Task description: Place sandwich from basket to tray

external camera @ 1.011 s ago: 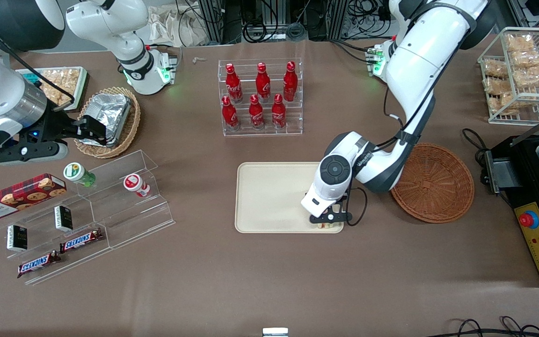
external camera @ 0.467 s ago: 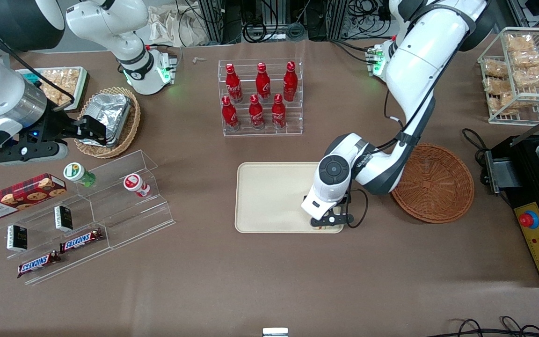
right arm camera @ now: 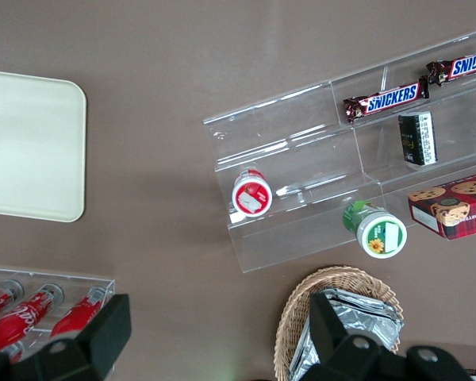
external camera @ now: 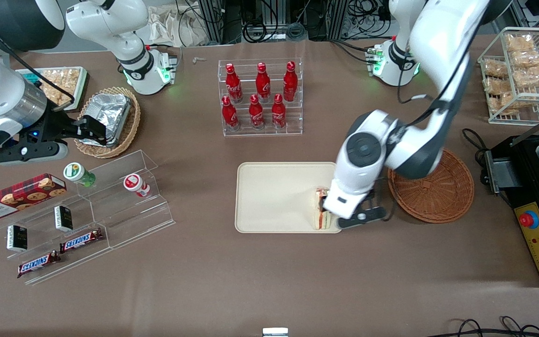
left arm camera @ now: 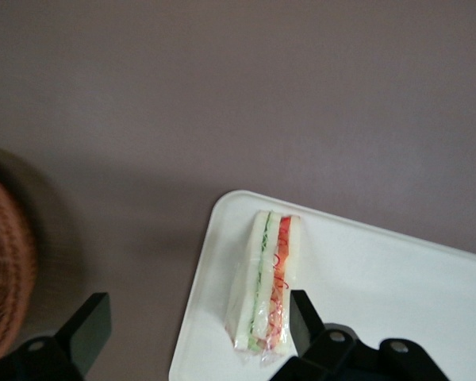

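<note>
Front view: sandwich (external camera: 321, 209) stands on the tray (external camera: 269, 196), at the tray corner nearest the front camera on the working arm's end, just inside the rim. My gripper (external camera: 359, 216) has lifted off and shifted toward the basket (external camera: 431, 189) since a moment ago, when it was pressed low over that corner. The sandwich is uncovered now and the basket shows nothing in it.

Left wrist view: sandwich (left arm camera: 267, 282) stands on its edge on the tray (left arm camera: 381, 302), red and green layers showing. My fingers (left arm camera: 309, 325) are spread wide, holding nothing; one sits just beside the sandwich, the other over bare table near the basket (left arm camera: 8, 270).

Judgement: release done, placement looks complete; retreat remains.
</note>
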You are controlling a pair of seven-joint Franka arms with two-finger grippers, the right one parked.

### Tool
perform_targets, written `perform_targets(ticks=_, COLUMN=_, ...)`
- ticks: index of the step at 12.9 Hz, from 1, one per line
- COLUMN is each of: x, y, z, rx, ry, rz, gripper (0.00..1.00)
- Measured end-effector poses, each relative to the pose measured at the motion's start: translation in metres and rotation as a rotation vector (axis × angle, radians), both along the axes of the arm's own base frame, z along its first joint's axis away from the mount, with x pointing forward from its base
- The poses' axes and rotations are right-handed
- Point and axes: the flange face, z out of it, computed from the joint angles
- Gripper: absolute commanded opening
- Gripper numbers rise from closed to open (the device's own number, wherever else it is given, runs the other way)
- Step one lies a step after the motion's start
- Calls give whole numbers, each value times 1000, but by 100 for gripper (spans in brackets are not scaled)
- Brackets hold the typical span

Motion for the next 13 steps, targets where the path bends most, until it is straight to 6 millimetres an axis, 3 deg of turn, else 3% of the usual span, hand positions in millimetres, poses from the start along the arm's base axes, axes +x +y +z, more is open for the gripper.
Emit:
perform_targets(ticks=3, x=-5, y=40, z=71, rx=-30, ry=-16, rz=88, gripper=100)
perform_targets(ticks=7, x=-24, y=98, z=139, rx=-26, ry=13, rz=139, gripper=100)
perform_targets(ticks=10, x=-39, y=162, z=169, rx=-51, ry=28, rz=73, gripper=100)
perform_targets(ticks=13, x=-75, y=235, z=185, rx=-34, ry=35, rz=-67, gripper=100)
